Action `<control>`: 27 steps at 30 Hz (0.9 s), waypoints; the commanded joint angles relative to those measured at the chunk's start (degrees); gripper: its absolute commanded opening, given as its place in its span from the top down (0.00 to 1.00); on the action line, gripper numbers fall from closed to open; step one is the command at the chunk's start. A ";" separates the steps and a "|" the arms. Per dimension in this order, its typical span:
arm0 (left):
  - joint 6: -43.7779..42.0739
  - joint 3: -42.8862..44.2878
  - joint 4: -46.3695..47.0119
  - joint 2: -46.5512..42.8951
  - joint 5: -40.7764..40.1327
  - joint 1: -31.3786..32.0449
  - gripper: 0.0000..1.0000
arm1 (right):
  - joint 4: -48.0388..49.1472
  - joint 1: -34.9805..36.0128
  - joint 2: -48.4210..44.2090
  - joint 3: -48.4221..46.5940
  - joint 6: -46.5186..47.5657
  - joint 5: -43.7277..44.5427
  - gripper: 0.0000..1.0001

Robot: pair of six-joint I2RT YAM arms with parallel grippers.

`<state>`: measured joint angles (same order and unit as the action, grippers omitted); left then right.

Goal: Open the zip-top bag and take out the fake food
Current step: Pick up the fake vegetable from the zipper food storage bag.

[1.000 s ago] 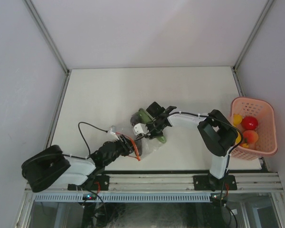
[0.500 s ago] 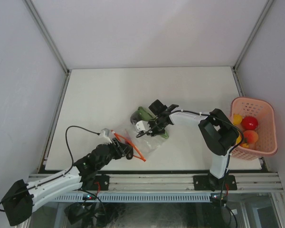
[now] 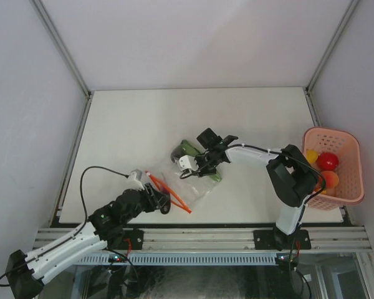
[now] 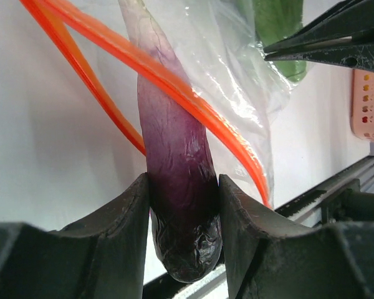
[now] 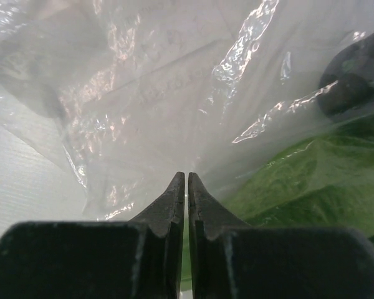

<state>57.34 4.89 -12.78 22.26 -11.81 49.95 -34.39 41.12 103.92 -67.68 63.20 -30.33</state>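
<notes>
The zip-top bag [image 3: 198, 185] lies crumpled and clear at mid-table, its orange zip strip [image 3: 169, 192] parted into a loop. My left fingers [image 4: 112, 230] clamp a dark purple piece [image 4: 174, 187] by its blunt end, and its pale tip seems to reach through that loop. A long green piece [image 5: 287, 180] rests inside the film below my right gripper [image 5: 186, 177]. A red piece [image 3: 327, 161], a yellow piece [image 3: 310, 156] and an orange piece [image 3: 329, 179] sit in the pink basket [image 3: 355, 180].

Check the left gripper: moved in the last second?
Yes. Top view: the left gripper, shut on the purple fake food, has pulled slightly back toward the table's near edge and leftward. The right gripper is empty, just above the zip-top bag.
</notes>
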 commanded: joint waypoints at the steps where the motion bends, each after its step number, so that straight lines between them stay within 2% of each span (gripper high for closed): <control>1: -1.71 4.69 -5.56 -2.91 3.29 -0.47 0.85 | -0.72 -0.76 -4.32 -1.49 -0.84 -4.74 0.96; 10: -1.71 9.21 -16.36 -6.49 7.95 -0.47 0.86 | -3.66 -1.47 -7.28 -1.49 1.49 -12.20 0.94; 17: 0.37 12.56 -22.22 -8.72 10.50 -0.47 0.86 | -6.90 -1.16 -9.52 -1.49 3.55 -24.53 0.90; 23: 2.63 17.35 -29.77 -11.25 12.24 -0.47 0.88 | -9.73 -0.44 -11.87 -1.49 6.98 -34.66 0.81; 27: 4.02 19.65 -33.47 -12.42 14.42 -0.49 0.88 | -12.25 0.60 -13.09 -1.49 11.59 -38.57 0.69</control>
<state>59.40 19.86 -41.89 11.05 -0.64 49.74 -43.62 40.73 93.62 -67.68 69.28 -60.29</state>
